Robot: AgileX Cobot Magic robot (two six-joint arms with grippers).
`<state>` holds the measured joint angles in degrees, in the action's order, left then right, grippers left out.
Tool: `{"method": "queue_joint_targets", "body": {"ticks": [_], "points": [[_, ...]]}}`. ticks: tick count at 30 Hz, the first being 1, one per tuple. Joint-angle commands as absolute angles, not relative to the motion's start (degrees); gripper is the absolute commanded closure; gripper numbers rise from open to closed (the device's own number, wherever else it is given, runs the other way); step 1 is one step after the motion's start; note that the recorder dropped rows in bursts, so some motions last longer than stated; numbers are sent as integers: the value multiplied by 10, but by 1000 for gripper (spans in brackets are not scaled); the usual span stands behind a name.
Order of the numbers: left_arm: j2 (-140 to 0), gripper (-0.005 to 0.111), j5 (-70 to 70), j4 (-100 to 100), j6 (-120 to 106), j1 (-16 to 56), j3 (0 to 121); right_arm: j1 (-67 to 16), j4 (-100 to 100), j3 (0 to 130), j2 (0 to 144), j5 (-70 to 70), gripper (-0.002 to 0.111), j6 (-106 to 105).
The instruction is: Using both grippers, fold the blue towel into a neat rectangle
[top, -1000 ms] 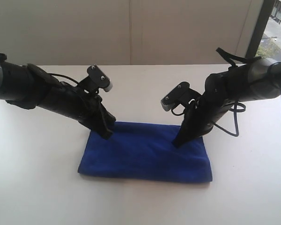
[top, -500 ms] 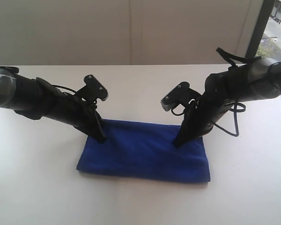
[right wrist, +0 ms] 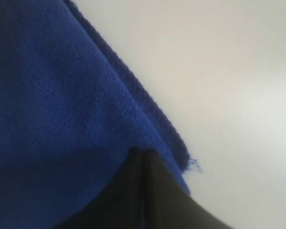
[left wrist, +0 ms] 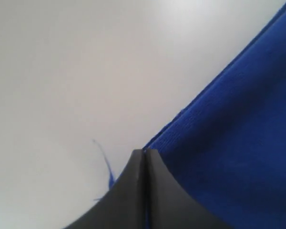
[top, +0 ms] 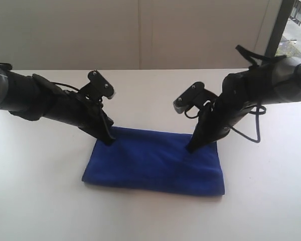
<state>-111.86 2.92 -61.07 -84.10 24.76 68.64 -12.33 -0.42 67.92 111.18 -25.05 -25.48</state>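
At towel (left wrist: 229,143) edge, loose blue thread (left wrist: 101,155)

Deep blue towel (top: 153,163), flat folded rectangle, one far corner most likely pinched in closed left claw (top: 109,140), right claw (top: 190,148) closed on nothing.

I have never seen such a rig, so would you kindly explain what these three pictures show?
This is a two-armed robot. The wide picture comes from a camera standing apart from it: a blue towel, folded into a rectangle, lies flat on a white table. The left claw and right claw have their tips down at its two far corners. The other two pictures come from a camera on each wrist, looking along the claw at the towel's edge. Both claws look shut; the left most likely pinches cloth, the right holds nothing.
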Motion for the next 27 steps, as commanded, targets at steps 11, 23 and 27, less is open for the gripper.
{"method": "queue_joint_targets", "body": {"ticks": [11, 23, 27], "points": [[-1122, 107, 243, -621, -805, 246, 687, -97, -14, 699, 1106, -301, 108, -225], [-1147, 107, 273, -620, -784, 246, 687, -97, -14, 699, 1116, -251, 108, -225], [-1148, 107, 293, -620, -769, 246, 687, -97, -14, 701, 1116, -238, 108, -222]]}}
